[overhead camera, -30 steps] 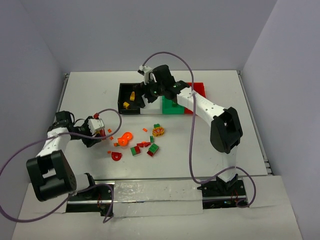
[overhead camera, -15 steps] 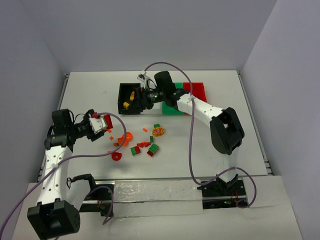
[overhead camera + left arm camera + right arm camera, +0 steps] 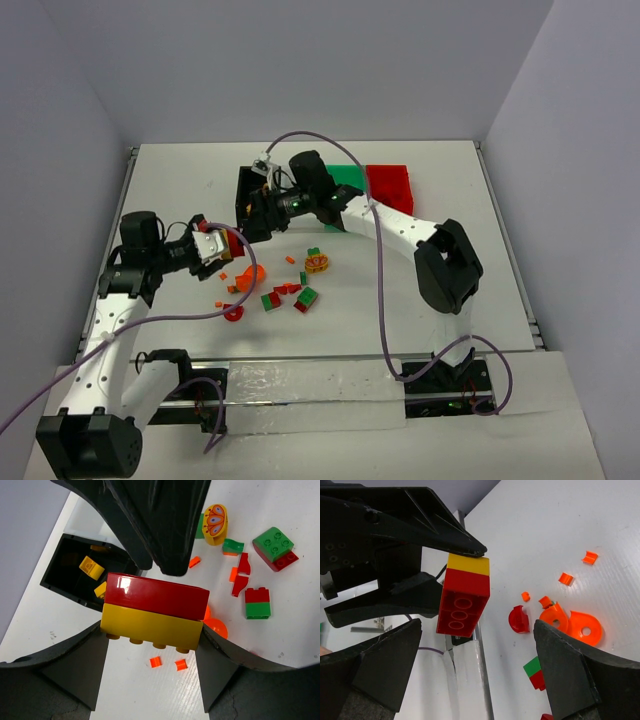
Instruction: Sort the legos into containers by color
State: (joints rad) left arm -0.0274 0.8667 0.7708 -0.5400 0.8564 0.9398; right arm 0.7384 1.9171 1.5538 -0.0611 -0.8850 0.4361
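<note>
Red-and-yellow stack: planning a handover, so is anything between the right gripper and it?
Nothing visible. The stack, clamped in the left gripper, sits straight ahead of the right gripper's open jaws.

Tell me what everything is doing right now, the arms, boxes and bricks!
Left jaws: shut on the red-and-yellow brick, held up in the air.
Right jaws: wide open, close to that brick.
Black bin: open, yellow pieces inside.
Green bin: partly hidden, contents unclear.
Red bin: open, contents unclear.
Loose bricks: scattered, not sorted yet.
</note>
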